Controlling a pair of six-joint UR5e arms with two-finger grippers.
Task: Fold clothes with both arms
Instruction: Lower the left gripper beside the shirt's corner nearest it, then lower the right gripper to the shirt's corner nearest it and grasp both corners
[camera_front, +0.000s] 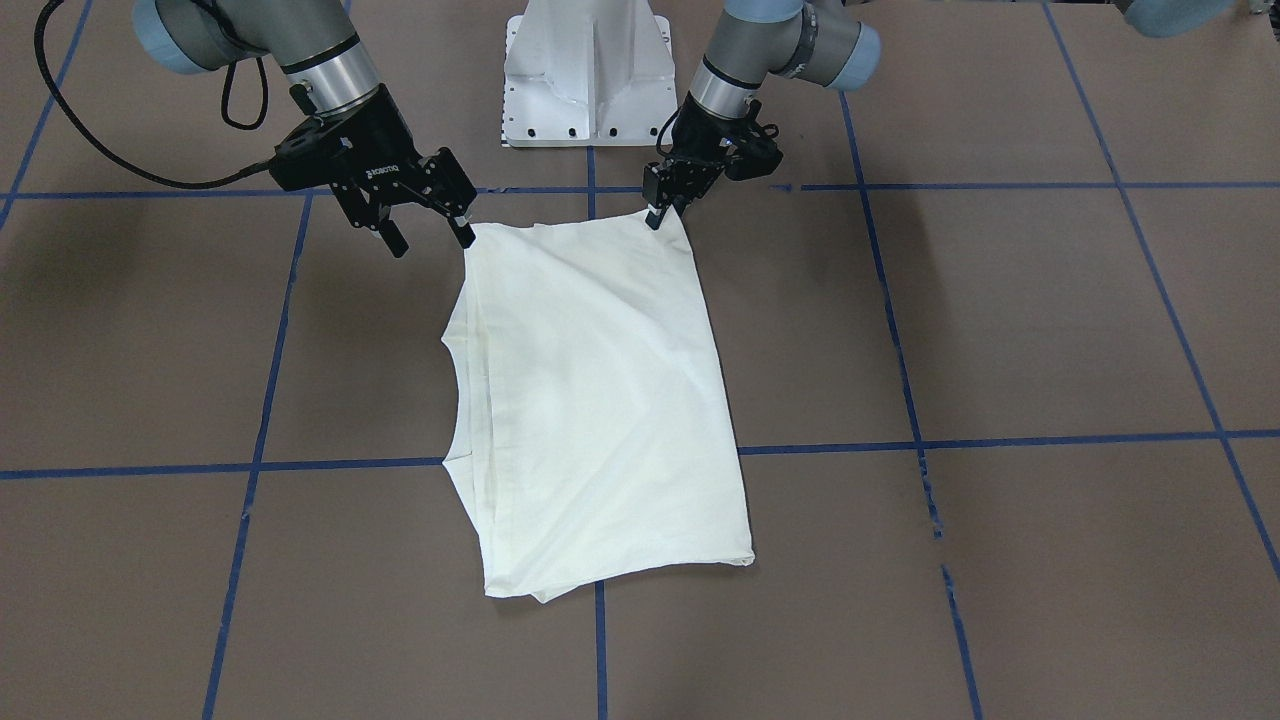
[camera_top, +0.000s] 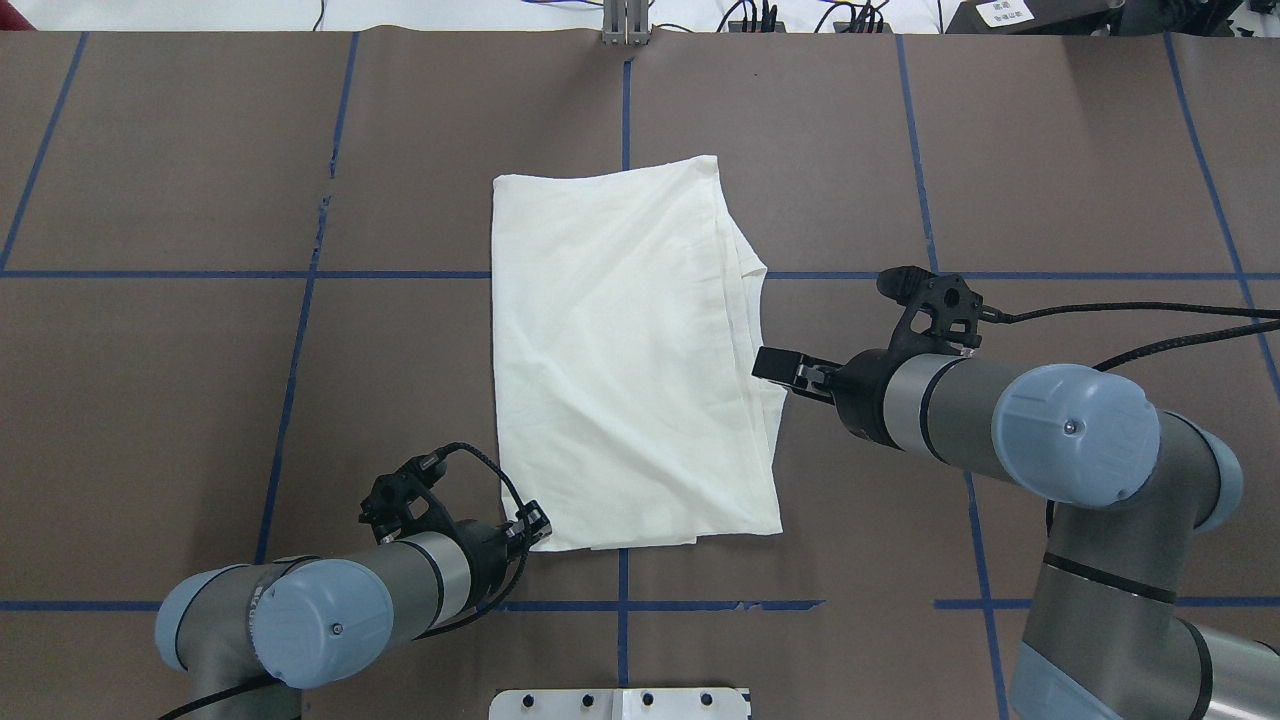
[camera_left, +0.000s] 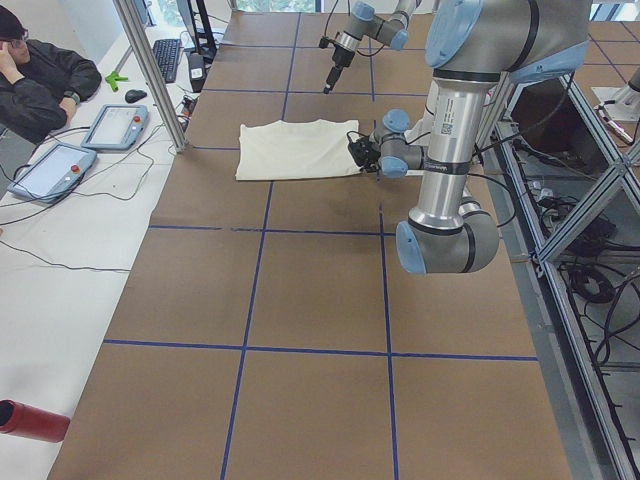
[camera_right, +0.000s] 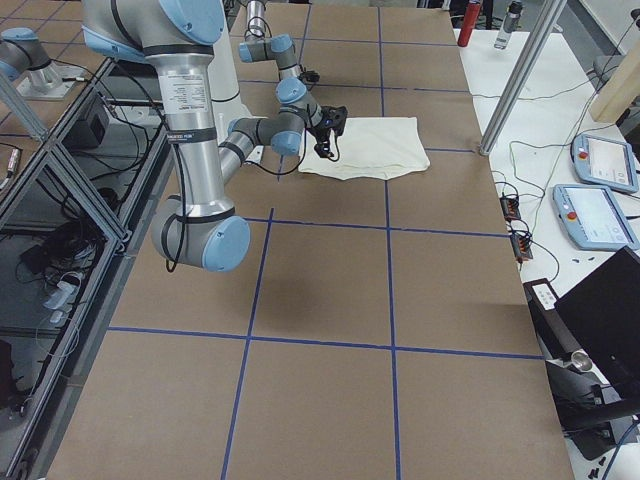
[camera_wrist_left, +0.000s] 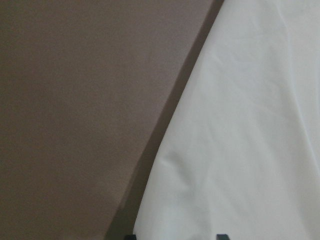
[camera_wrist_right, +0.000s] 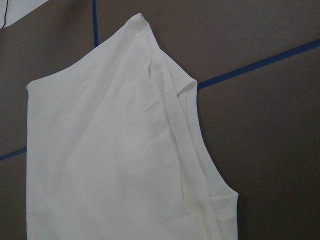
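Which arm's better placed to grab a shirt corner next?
Left. The left gripper sits low at the T-shirt's near corner; the right gripper hangs open, raised well above it.

Inspection of markings: one item legible.

1. On the black body of my right gripper (camera_front: 432, 243), just behind the jaws, white brand lettering (camera_front: 386, 170) reads ROBOTIQ. In the front-facing view it stands upright.

Seen, but too small to read:

2. A printed sticker (camera_left: 446, 128) on the upright tube of my left arm (camera_left: 445, 200), well up-arm from the wrist.
3. A like sticker (camera_right: 180, 97) on the upright tube of my right arm (camera_right: 197, 170), equally far behind its wrist.
4. A white label (camera_top: 1003, 12) with dark print on a dark box past the table's far edge, well beyond and outboard of my right gripper.
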